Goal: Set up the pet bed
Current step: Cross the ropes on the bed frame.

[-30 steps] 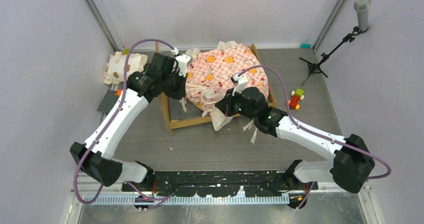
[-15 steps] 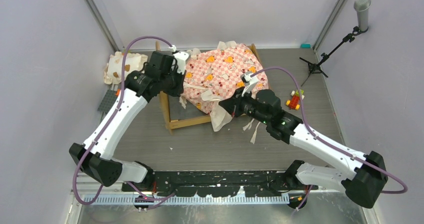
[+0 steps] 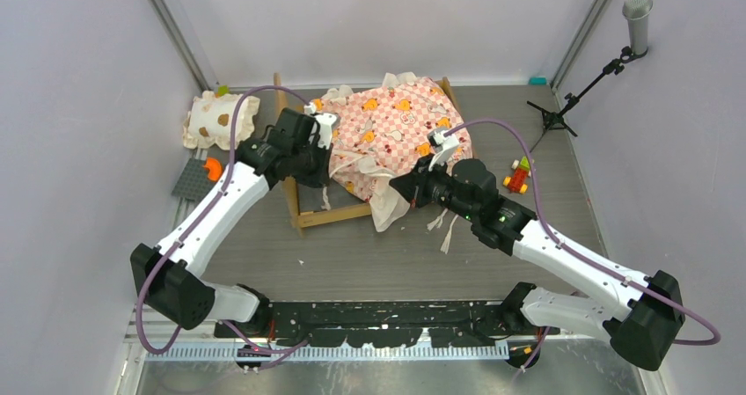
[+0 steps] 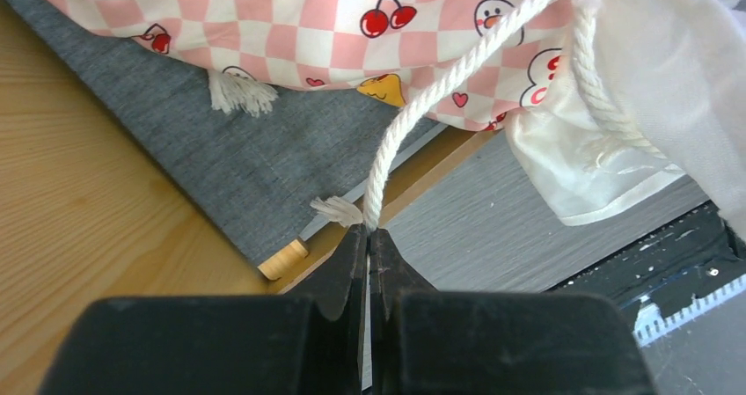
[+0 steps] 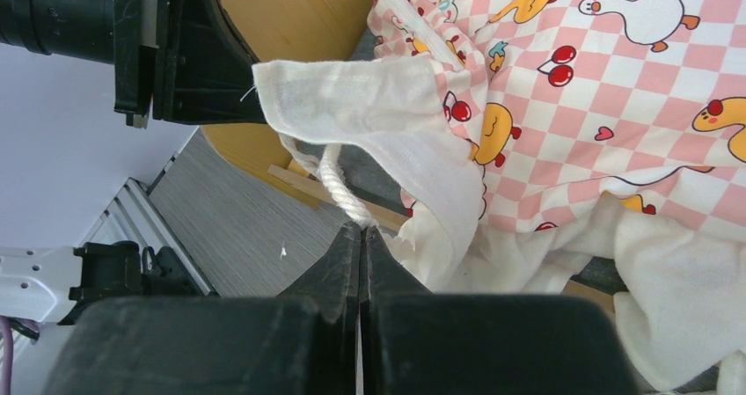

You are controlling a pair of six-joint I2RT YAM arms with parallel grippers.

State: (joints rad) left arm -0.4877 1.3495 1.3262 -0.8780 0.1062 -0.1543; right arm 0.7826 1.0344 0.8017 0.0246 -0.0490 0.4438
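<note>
So the pet bed (image 3: 406,142) sits mid-table, up toward the back wall: light-wood frame (image 3: 334,215) with a dark grey base (image 4: 255,171). The mattress (image 3: 387,118) is pink-and-white checkered with orange ducks, cherries and tiny hearts, cream ruffle (image 3: 384,207) round the edge. It's not lying flat at all, it's bunched up and shoved to the right side of the frame, leaving the base bare on the left, and the ruffle flops over the near rail. A white twisted cord (image 4: 440,87) runs taut off its edge
</note>
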